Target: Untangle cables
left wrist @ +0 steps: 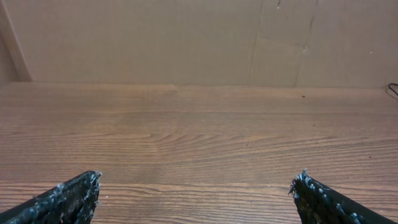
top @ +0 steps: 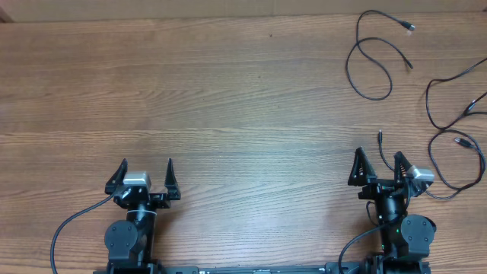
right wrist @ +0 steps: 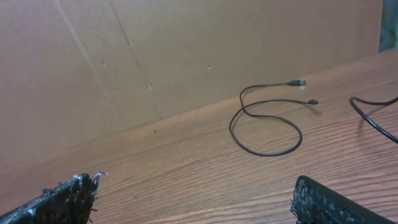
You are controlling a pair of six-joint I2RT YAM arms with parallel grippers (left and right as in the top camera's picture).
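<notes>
Thin black cables lie loose on the wooden table, all of them ahead of the right gripper and off to its right, none of them in either hand. A looped cable sits farthest forward, curling back over itself near the far edge, and both of its small plug ends rest free on the wood. A second cable winds along the table's right edge, its coils running from well ahead of the right gripper to just beside its outer finger. One thin black end pokes out just ahead of that gripper's fingertips. Whether it touches them cannot be told from above. In the right wrist view the looped cable lies well ahead with bare wood between, and the second cable arcs in from the right. The right gripper stands released, its jaws spread wide and holding nothing. The left gripper is likewise wide open and empty, well to the left of every cable. In its wrist view it faces a long run of plank up to the tan wall at the far edge. A sliver of cable shows at the far right.
</notes>
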